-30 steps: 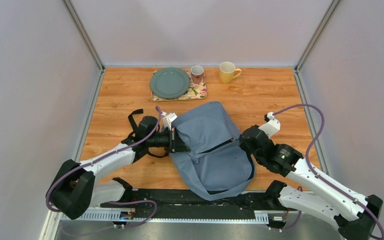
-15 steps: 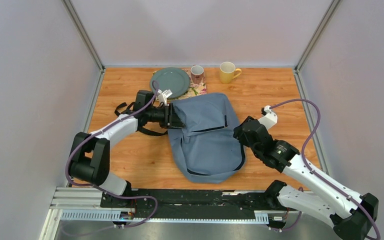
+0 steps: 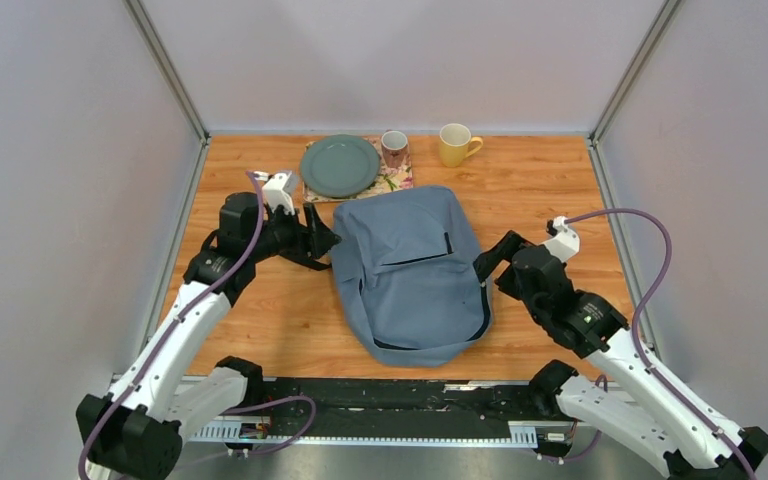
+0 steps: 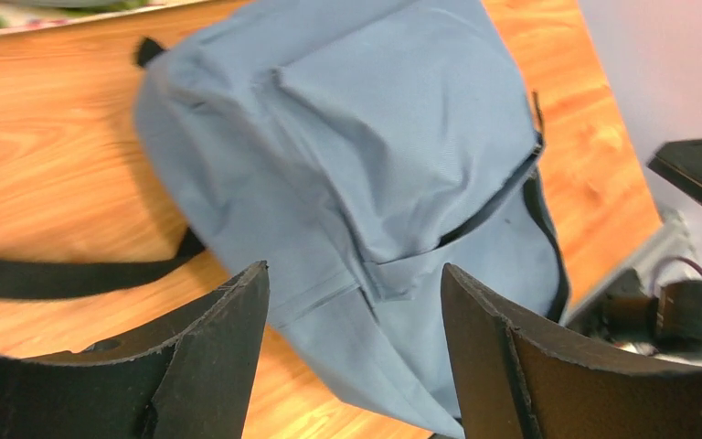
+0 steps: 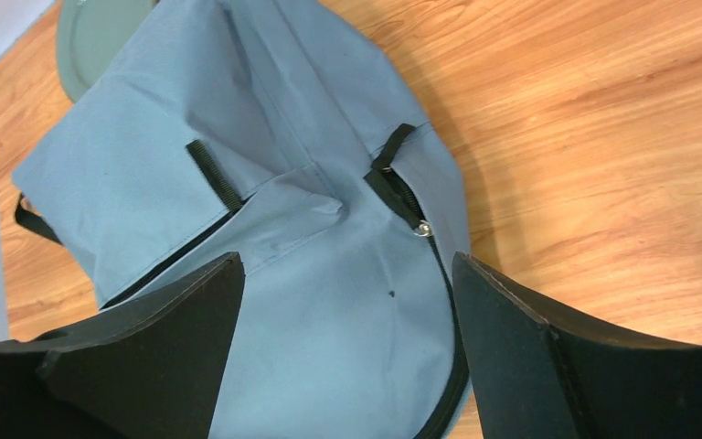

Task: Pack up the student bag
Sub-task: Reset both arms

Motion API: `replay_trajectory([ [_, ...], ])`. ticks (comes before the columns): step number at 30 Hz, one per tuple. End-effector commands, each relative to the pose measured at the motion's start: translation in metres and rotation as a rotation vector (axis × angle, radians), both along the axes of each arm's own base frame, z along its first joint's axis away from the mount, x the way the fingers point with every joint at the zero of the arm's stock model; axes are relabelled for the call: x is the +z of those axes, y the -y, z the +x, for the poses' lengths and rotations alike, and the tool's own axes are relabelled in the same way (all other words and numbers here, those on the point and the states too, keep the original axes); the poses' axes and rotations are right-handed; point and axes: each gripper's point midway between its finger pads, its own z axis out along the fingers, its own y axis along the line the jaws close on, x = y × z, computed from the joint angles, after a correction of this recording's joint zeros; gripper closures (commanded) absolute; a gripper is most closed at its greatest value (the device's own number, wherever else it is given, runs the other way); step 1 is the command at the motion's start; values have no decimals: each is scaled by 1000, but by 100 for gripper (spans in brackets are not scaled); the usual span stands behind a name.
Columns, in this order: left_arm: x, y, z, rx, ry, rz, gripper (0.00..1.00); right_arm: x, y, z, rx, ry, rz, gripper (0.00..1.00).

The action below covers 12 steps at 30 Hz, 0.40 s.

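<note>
Top external, near edge first: shows a black rail (image 3: 380, 395) carrying both arm bases. Just past it, finds the student bag (image 3: 410, 270) lying flat in the middle of the wooden table (image 3: 560, 190), front pocket up, rounded end toward the bases. Looks laid out square to give access to the zips. Shows the pocket zip (image 3: 415, 258) and the main zip closed as far as can be told, so probably no packing begun.

Puts the left gripper (image 3: 322, 232) just beside the bag's far-left corner, fingers spread wide, nothing held, no clear contact with the fabric. Puts the right gripper (image 3: 490, 256) just beside the bag's right edge, likewise spread and empty. Reads as bracketing the bag from both sides, likely ready to go for a zip.

Right wrist: shows a small metal zip pull (image 5: 423, 229) at the end of the side zip. Left wrist: shows a black strap (image 4: 55, 274) trailing flat over the wood from the bag's left side.

Further back: green plate (image 3: 339, 165) and small patterned mug (image 3: 394, 148) on a floral mat (image 3: 397, 182), yellow mug (image 3: 454, 144) on bare wood to the right. Shows nothing obviously meant for packing. Closes off with plain grey walls (image 3: 400, 60) on three sides.
</note>
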Motion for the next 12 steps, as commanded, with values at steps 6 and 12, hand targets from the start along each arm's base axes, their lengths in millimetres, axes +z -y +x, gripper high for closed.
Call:
replay_trajectory([
  [6, -19, -69, -7, 305, 41, 218, 23, -14, 31, 6, -16, -83, -49, 11],
  [12, -16, -90, -10, 390, 21, 300, 22, -11, 54, 25, -51, -118, -52, 10],
])
